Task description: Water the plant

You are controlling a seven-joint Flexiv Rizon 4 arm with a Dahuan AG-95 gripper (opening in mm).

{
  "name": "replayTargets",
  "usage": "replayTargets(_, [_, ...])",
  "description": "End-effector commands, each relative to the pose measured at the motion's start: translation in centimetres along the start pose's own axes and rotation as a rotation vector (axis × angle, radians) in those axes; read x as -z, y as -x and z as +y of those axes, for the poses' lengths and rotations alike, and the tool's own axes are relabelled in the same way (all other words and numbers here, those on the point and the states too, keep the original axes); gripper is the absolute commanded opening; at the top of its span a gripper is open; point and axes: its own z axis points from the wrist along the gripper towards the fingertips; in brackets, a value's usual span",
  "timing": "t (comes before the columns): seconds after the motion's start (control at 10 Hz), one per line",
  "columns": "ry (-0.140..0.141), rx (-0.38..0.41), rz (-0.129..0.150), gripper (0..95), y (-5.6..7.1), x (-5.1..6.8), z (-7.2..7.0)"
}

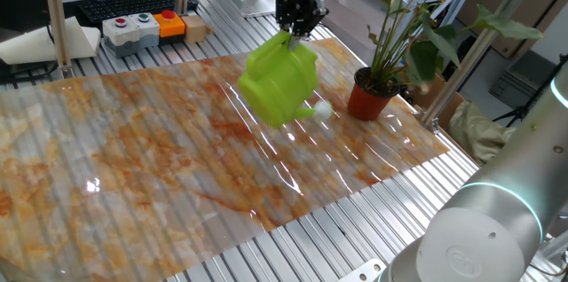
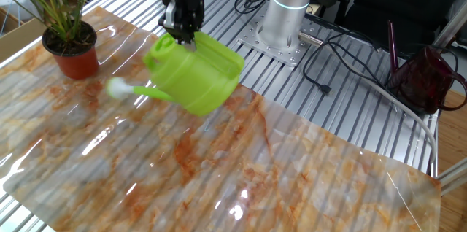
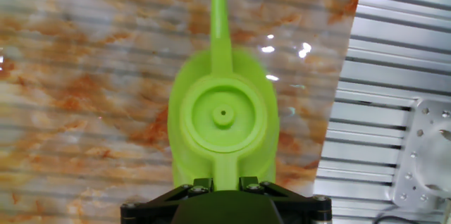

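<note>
Gripper: we find the gripper (image 1: 296, 30) clamped on the handle of the watering can (image 1: 280, 84), which hangs clear of the tabletop (image 1: 133, 158).
Plant: we place the plant (image 1: 401, 44) in its red pot at the right far edge.
Key relation: spout points right, toward the pot, its tip short of the rim.

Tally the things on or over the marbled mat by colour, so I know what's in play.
Lime green: 1, the watering can, held up off the mat by the gripper
Terracotta red: 1, the pot of the plant, standing at the mat's edge
White: 1, the rose tip on the can's spout
Total: 3
</note>
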Motion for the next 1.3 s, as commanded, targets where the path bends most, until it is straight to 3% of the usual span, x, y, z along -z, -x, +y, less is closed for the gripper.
replayTargets(0.1, [-0.004,0.005,0.002,0.0,-0.1,0.0,0.0])
replayTargets(0.3, [-0.045,0.114,0.012,76.0,-0.3,-0.1,-0.1])
replayTargets(0.4, [-0.067,0.216,0.002,76.0,-0.4,-0.3,-0.2])
replayTargets(0.6, [-0.089,0.319,-0.073,76.0,-0.3,-2.2,0.0])
replayTargets(0.7, [-0.079,0.328,-0.058,76.0,-0.2,-2.8,0.4])
replayTargets(0.8, [-0.063,0.329,-0.014,76.0,-0.1,-2.9,0.6])
replayTargets(0.9, [-0.049,0.331,0.003,76.0,-0.3,-3.0,0.8])
replayTargets(1.1, [-0.032,0.416,0.052,76.0,-0.5,-3.2,1.2])
replayTargets(1.2, [-0.032,0.406,0.053,76.0,-0.6,-3.1,1.3])
replayTargets(1.3, [-0.046,0.411,0.012,76.0,-0.8,-2.9,1.2])
